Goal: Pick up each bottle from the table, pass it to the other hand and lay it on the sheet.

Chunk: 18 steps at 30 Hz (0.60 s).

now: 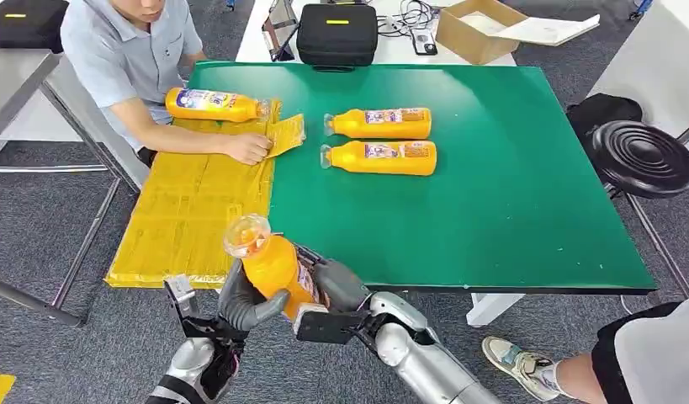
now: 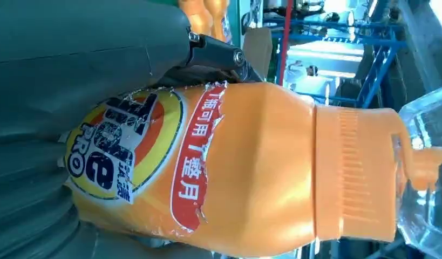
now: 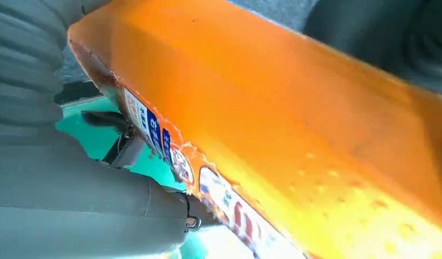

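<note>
An orange bottle (image 1: 271,263) with a clear cap stands tilted between my two hands, just off the green table's (image 1: 509,210) front edge. My left hand (image 1: 240,300) wraps its lower body from the left, and my open right hand (image 1: 336,286) touches it from the right. The left wrist view shows the bottle (image 2: 245,167) and its label close up; the right wrist view shows its side (image 3: 294,124). Two more orange bottles (image 1: 383,123) (image 1: 383,157) lie on the green table. Another bottle (image 1: 214,104) lies on the yellow sheet (image 1: 189,210) at the left.
A seated person at the far left rests a hand (image 1: 246,148) on the sheet's edge. A black stool (image 1: 643,157) stands to the right, another person's leg (image 1: 627,362) at the lower right. A black case (image 1: 336,34) and a cardboard box (image 1: 475,29) sit behind.
</note>
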Motion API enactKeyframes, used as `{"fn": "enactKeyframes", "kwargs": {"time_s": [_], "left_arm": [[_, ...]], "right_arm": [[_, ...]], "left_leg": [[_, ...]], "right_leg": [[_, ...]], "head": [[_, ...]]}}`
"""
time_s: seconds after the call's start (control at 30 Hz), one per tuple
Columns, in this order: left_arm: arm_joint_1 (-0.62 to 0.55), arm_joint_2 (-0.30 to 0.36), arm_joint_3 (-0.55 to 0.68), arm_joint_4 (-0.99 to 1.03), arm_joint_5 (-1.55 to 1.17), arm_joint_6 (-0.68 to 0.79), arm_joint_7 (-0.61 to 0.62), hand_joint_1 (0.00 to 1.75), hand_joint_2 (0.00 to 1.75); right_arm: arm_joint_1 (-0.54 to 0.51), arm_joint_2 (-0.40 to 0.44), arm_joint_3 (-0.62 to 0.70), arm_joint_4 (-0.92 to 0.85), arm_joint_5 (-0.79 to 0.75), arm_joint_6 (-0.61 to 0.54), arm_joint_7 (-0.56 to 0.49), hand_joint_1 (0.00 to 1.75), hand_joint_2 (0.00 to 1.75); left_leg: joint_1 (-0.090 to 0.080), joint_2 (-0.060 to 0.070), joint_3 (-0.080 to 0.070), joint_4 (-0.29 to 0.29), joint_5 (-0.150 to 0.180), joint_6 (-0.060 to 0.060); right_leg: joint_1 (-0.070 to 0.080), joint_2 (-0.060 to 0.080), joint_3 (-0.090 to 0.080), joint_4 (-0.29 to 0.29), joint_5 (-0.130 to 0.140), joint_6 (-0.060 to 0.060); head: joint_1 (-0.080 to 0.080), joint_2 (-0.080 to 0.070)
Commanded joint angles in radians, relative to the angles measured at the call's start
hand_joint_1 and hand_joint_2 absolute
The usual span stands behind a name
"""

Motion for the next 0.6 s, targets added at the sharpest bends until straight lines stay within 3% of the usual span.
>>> {"fn": "enactKeyframes", "kwargs": {"time_s": [0.03,0.2,0.33,0.43,0.47,0.6], "left_arm": [[-0.026,-0.057,0.059,-0.017,-0.011,0.174,0.015,1.75,1.75],[-0.028,-0.056,0.062,-0.024,-0.019,0.198,0.017,1.75,1.75],[-0.029,-0.032,0.071,-0.037,-0.148,0.378,-0.017,1.75,1.75],[-0.013,-0.019,0.098,-0.072,-0.133,0.392,-0.012,1.75,1.75],[-0.009,-0.015,0.105,-0.083,-0.132,0.398,-0.007,1.75,1.75],[-0.003,-0.011,0.112,-0.102,-0.130,0.402,0.000,1.75,1.75]], "right_arm": [[0.033,0.005,-0.028,-0.048,0.005,-0.019,-0.018,0.00,1.75],[0.040,0.004,-0.036,-0.050,0.002,-0.021,-0.019,0.00,1.75],[0.085,0.010,-0.101,-0.063,-0.040,-0.061,-0.016,0.00,1.75],[0.124,0.011,-0.145,-0.078,-0.070,-0.082,-0.010,0.00,1.75],[0.136,0.012,-0.163,-0.081,-0.078,-0.094,-0.008,0.00,0.00],[0.148,0.009,-0.177,-0.080,-0.084,-0.099,-0.006,0.00,0.00]], "left_leg": [[0.001,0.000,0.003,0.001,-0.002,-0.001],[0.001,0.000,0.004,0.000,-0.002,-0.001],[0.002,-0.001,0.005,0.000,-0.002,-0.001],[0.001,-0.001,0.003,-0.001,-0.001,-0.001],[0.001,-0.001,0.002,-0.001,-0.001,-0.001],[0.000,-0.001,0.002,-0.001,-0.001,-0.001]], "right_leg": [[0.001,-0.001,0.004,0.000,-0.002,-0.002],[0.001,0.000,0.005,0.000,-0.002,-0.002],[0.002,-0.001,0.006,0.000,-0.003,-0.002],[0.001,-0.001,0.003,-0.001,-0.001,-0.002],[0.001,-0.001,0.003,-0.001,-0.001,-0.001],[0.000,-0.001,0.002,0.000,-0.001,-0.001]], "head": [[0.000,0.000],[0.000,0.000],[0.000,0.000],[0.000,0.000],[0.000,0.000],[0.000,0.000]]}}
